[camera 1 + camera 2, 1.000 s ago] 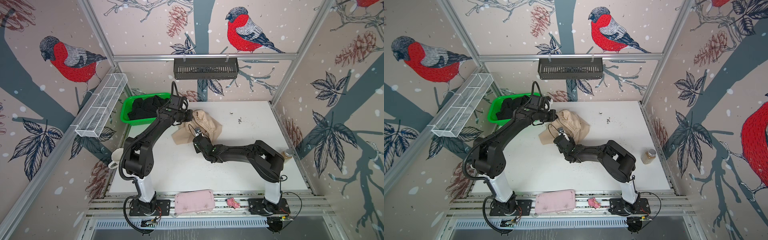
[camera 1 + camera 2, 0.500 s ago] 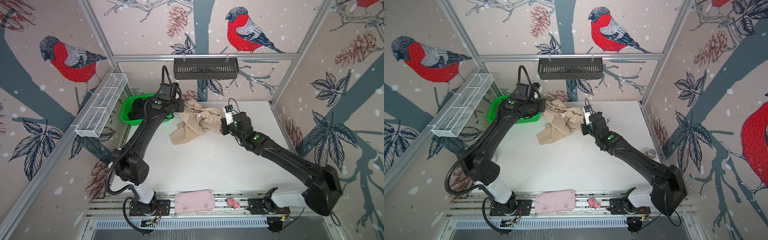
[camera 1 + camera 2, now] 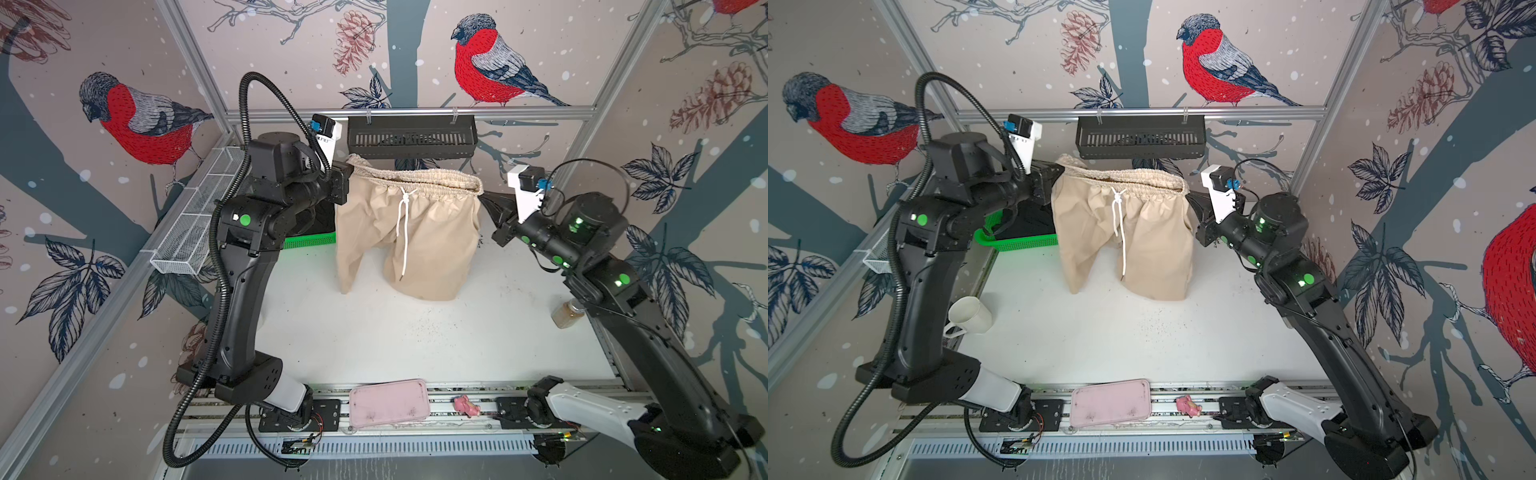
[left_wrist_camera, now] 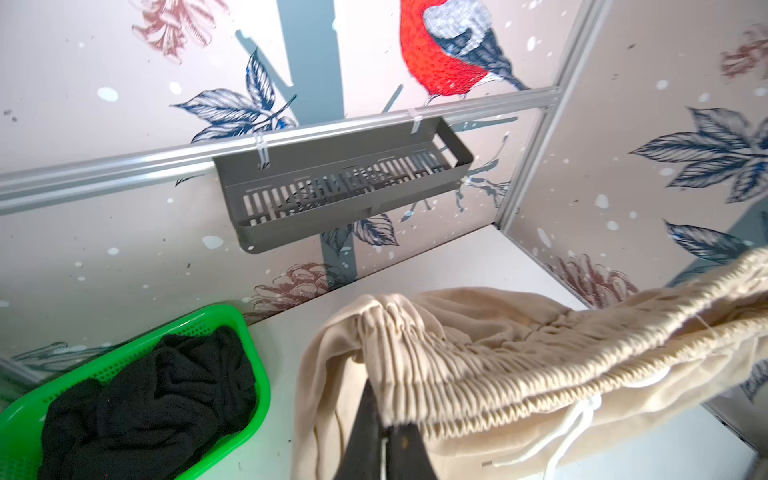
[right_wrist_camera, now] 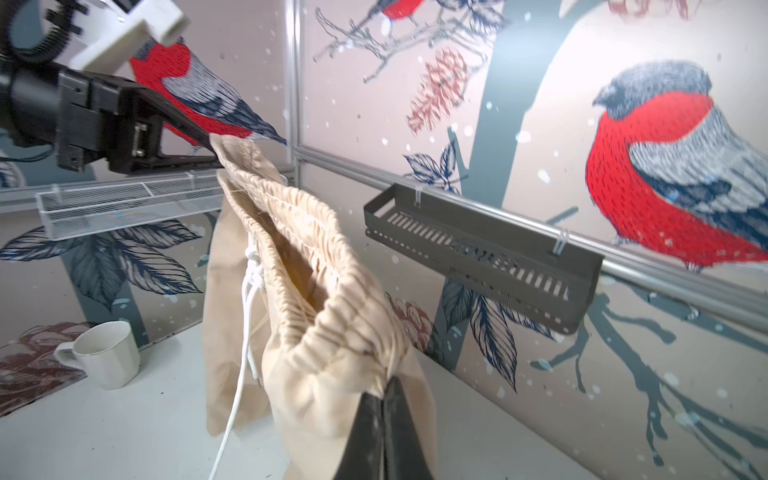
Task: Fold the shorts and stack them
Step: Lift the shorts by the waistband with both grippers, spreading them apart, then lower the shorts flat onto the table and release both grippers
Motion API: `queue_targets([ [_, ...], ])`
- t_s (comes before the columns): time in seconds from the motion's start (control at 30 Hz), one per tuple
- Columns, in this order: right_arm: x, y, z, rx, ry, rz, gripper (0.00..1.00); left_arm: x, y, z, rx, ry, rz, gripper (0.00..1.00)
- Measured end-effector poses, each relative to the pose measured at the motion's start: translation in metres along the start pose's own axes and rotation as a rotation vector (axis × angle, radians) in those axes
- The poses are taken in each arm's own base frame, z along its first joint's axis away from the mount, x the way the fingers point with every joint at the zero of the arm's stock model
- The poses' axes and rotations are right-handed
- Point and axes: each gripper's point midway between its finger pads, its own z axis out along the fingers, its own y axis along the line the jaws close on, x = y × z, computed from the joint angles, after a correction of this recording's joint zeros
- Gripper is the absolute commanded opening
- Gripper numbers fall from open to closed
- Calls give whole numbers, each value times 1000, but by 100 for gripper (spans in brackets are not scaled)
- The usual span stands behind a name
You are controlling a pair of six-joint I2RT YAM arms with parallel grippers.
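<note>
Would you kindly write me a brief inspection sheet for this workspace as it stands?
Surface: white table, dark crumbs scattered.
Job's things: beige shorts held up by the waistband, legs hanging; black shorts crumpled in the green basket.
Clutter: white mug, brown jar, pink tray, pink rag.
Grippers: left tool and right tool each shut on a waistband end.
Cables: black conduit loops above the left arm.
Surroundings: dark shelf, wire rack, bird-print walls.
</note>
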Motion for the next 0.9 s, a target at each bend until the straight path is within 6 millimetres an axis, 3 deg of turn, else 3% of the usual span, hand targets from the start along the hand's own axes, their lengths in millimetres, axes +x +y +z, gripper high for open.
queue_targets([
  [0.17,-30,25,-31,-119,-31,-26,1,-12,-16,-52,22,-43,27,0],
  [0.33,-61,42,-64,-187,-87,-45,1,-9,-31,-82,64,-60,27,0],
  [0.47,-55,48,-78,-198,-58,-31,1,13,-35,-96,70,-21,-36,0],
  [0.57,-41,48,-76,-196,-21,0,1,20,-35,-98,66,-10,-64,0],
  [0.63,-24,45,-68,-180,17,27,0,29,-29,-90,40,15,-96,0],
  [0.7,-3,37,-57,-139,63,62,1,43,-17,-66,1,62,-134,0],
  [0.8,32,15,-32,-26,135,95,0,76,3,-6,-44,184,-183,0],
  [0.9,75,-24,-5,126,220,109,0,114,24,53,-97,297,-218,0],
])
